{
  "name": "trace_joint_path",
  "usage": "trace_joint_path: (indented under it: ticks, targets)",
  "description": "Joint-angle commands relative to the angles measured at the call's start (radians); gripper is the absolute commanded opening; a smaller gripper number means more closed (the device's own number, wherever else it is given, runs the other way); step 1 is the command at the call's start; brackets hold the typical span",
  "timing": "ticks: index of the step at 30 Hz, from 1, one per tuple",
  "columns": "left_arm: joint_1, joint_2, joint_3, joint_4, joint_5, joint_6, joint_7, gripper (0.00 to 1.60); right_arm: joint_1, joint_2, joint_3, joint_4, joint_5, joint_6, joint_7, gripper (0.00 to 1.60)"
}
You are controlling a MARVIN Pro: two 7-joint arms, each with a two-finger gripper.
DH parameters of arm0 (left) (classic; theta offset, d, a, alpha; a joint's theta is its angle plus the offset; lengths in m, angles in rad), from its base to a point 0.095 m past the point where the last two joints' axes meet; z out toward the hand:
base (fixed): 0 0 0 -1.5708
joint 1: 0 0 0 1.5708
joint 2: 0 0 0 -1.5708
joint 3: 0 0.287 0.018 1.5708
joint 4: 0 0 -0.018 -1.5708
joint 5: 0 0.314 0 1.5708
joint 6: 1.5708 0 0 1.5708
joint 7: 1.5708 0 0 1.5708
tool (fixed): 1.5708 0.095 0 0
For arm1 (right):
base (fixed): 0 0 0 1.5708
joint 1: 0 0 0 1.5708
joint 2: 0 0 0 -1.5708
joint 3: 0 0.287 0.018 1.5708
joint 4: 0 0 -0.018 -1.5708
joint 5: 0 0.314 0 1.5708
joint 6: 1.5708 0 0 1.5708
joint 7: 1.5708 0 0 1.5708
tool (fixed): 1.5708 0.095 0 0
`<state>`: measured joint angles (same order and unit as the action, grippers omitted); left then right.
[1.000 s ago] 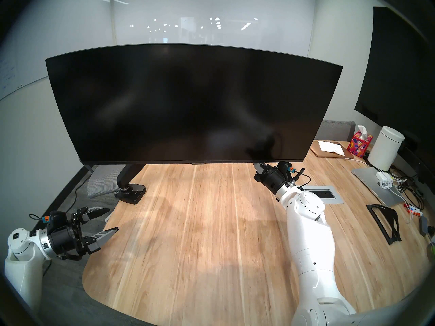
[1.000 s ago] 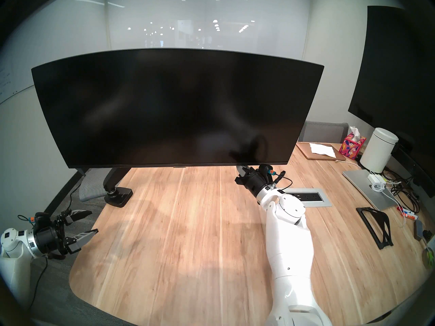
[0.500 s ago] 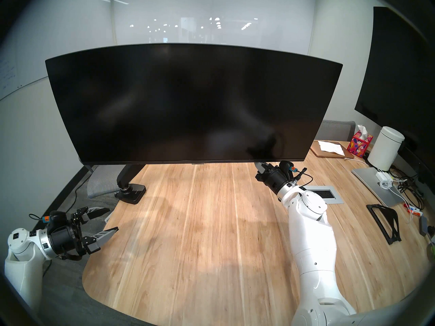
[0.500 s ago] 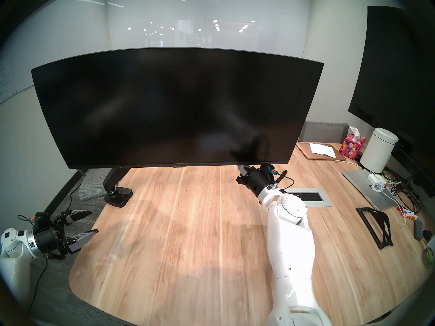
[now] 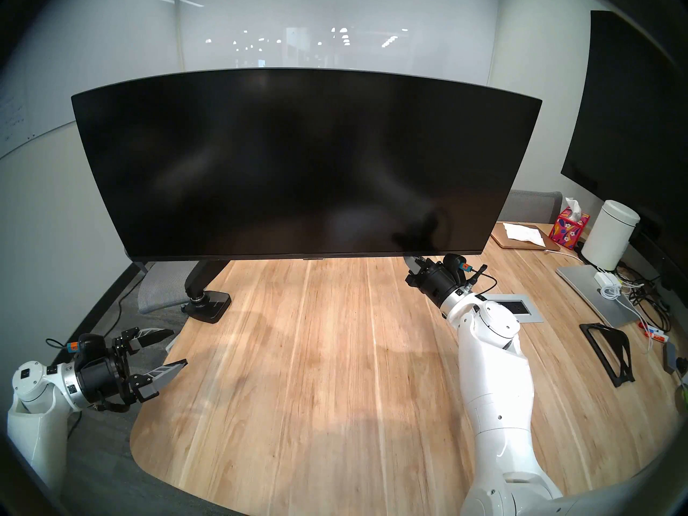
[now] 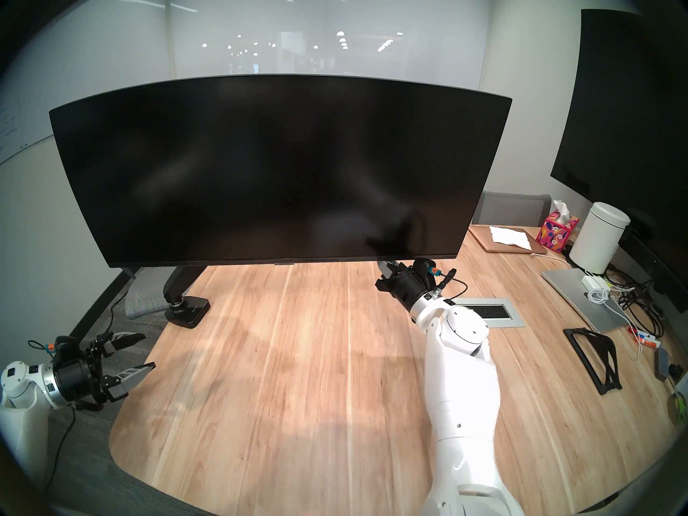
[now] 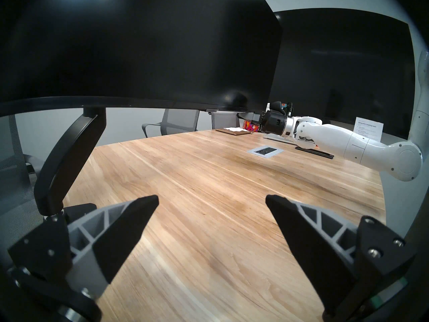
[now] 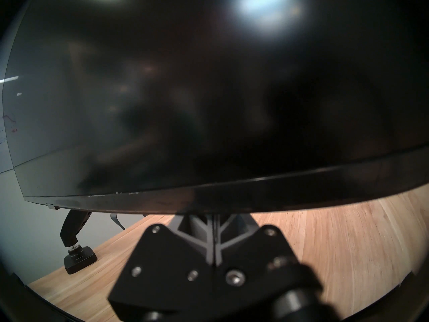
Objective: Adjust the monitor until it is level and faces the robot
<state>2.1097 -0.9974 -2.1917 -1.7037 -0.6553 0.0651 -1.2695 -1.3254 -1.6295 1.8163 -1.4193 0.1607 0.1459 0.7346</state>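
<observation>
Monitor [image 5: 305, 161]: fills the middle of the head view, 9 to 3 o'clock, floating over the table [image 5: 316, 355]; bottom edge reads near level, face roughly square on. Judged close to done, only fine trim left.
Monitor risk: wide panel, one contact point out at the 4 o'clock end, so any push there likely swings or rolls the whole thing past level; overshoot the main worry.
Mount [image 5: 203, 277]: black arm down to a clamp at 8 o'clock on the table edge. Stiff or springy joints could rebound once pressure comes off, undoing the trim.
Right gripper [image 8: 214, 224]: pressed shut, empty, fingers together with tips tucked under the bottom edge, at 6 o'clock in its wrist view. Touching or just beneath, hard to say.
Right gripper risk: narrow tips on a thin bezel could skid along the edge, or ride up onto the glass and mark it.
Left gripper [image 7: 212, 203]: spread wide, holding nothing, parked at 8 o'clock off the table corner, well apart from the monitor.
Left gripper risk: no counter-hold on the far end, so nothing to check a swing.
</observation>
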Motion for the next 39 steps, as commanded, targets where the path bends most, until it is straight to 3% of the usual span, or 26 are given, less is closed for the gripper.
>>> trace_joint_path:
  ticks: [1, 39]
  targets:
    - [0.0, -0.001, -0.005, -0.008, -0.003, 0.0, 0.0, 1.6, 0.056, -0.006, 0.002, -0.077, 0.02, -0.014, 0.009, 0.0]
    - [0.0, -0.001, -0.005, -0.007, -0.003, 0.0, 0.0, 1.6, 0.072, -0.034, 0.03, -0.109, -0.027, 0.003, 0.041, 0.0]
